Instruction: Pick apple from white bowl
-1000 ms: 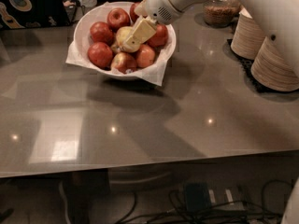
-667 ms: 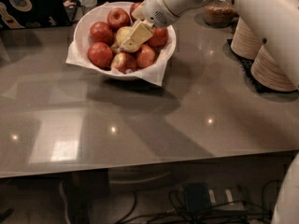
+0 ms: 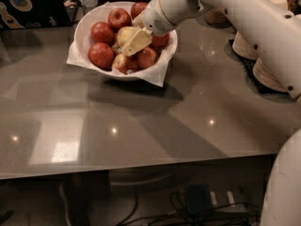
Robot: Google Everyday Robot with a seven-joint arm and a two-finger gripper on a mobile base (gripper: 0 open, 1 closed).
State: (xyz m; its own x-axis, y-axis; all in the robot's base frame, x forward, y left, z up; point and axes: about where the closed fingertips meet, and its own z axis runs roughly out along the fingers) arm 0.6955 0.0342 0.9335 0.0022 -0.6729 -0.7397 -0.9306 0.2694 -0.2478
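Note:
The white bowl (image 3: 83, 28) stands at the back left of the grey table, lined with white paper whose corners hang over its rim. It holds several deep red apples (image 3: 101, 32), a smaller mottled apple (image 3: 123, 63) and the pale yellow apple (image 3: 122, 34) near the middle. My gripper (image 3: 134, 43), cream-coloured at its tip, reaches down into the bowl from the upper right. It lies right against the pale yellow apple's right side and covers part of it.
Stacks of beige paper plates (image 3: 270, 75) stand at the table's right edge behind my arm. A laptop (image 3: 28, 4) sits at the back left. A glass jar (image 3: 216, 18) is behind the bowl. The table's front edge (image 3: 141, 169) has cables below it.
The gripper has sunk slightly lower among the apples, still at the pale yellow apple. The arm now stretches further across the right of the view.

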